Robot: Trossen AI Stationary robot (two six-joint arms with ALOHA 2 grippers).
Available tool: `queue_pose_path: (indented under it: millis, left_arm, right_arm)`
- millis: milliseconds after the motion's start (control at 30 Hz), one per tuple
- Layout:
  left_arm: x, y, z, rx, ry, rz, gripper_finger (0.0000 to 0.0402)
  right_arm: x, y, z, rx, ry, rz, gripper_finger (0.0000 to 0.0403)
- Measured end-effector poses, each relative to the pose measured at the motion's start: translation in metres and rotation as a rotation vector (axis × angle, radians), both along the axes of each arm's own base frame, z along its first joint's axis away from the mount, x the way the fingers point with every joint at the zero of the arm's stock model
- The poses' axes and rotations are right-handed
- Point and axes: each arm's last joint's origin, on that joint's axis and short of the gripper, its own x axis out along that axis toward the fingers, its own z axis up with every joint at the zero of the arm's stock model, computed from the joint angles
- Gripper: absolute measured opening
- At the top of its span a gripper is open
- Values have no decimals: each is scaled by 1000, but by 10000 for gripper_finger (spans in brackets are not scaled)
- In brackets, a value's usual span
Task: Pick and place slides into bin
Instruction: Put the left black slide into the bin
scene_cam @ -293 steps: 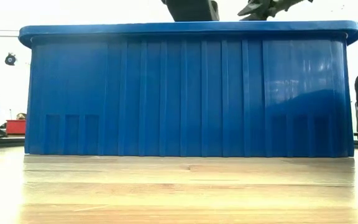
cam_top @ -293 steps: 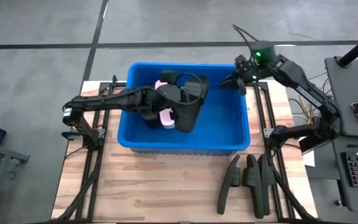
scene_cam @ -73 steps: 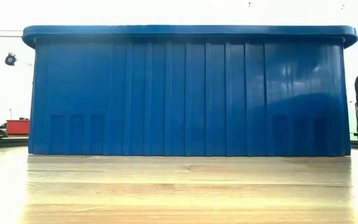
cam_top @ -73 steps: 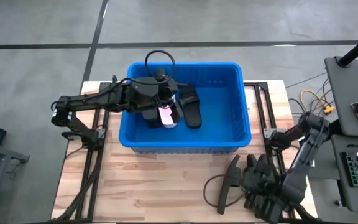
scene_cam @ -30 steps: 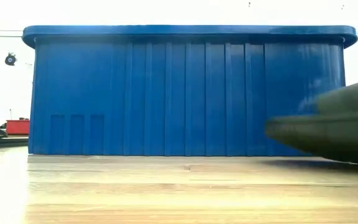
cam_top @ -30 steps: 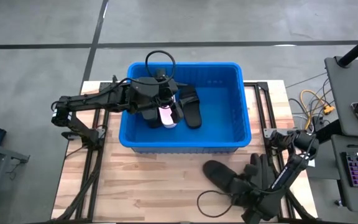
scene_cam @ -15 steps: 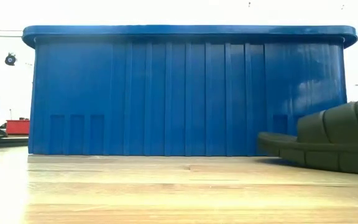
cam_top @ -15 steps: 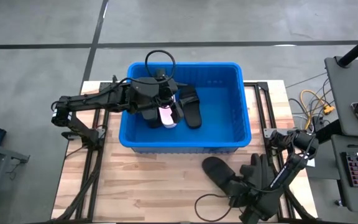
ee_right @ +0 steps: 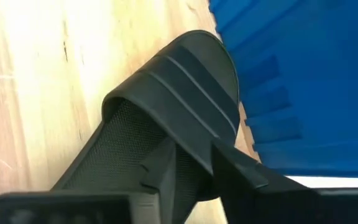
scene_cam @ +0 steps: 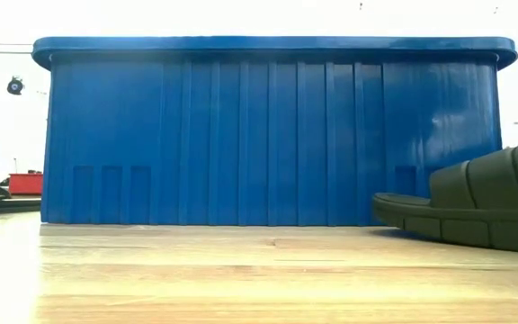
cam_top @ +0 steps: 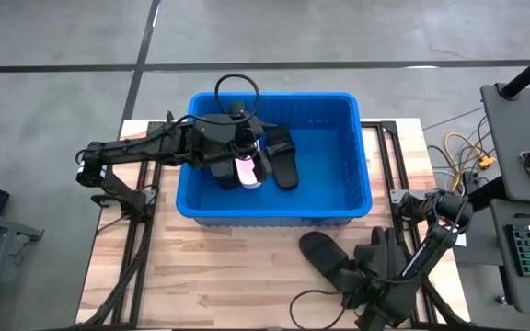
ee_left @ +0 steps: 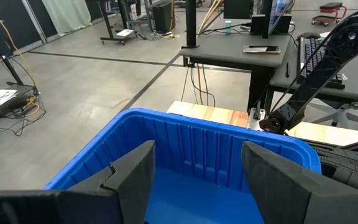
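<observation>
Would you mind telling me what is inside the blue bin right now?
In the bin lie a pink slide and a black slide. The left gripper, open, hangs above them and hides whatever lies beneath it.

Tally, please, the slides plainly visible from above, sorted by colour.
Pink slide: 1, in the bin
Black slides: 4, one in the bin, three on the table
Total: 5 plainly seen; more may hide beneath the arms.
</observation>
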Motion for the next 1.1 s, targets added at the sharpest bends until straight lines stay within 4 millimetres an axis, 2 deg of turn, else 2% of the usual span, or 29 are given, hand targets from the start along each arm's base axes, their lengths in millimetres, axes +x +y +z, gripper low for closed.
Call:
queue_pose_path:
  millis: [133, 267, 367, 600, 767, 967, 1100]
  left_arm:
    - [0, 0, 0, 0, 0, 0, 223]
    - [0, 0, 0, 0, 0, 0, 223]
    - [0, 0, 0, 1, 0, 0, 223]
    - [0, 0, 0, 2, 1, 0, 223]
    - [0, 0, 0, 2, 1, 0, 223]
    - [0, 0, 0, 2, 1, -1, 223]
    - [0, 0, 0, 2, 1, -1, 223]
  right_arm:
    - [0, 0, 3, -3, 14, 39, 137]
    - [2, 3, -10, -28, 60, 148, 163]
    - [1, 0, -17, -78, 81, 200, 170]
    - [1, -20, -37, -127, 127, 176, 161]
    - [6, -27, -39, -164, 117, 168, 132]
    - [11, -25, -34, -135, 85, 135, 25]
    - [14, -23, -30, -90, 56, 93, 13]
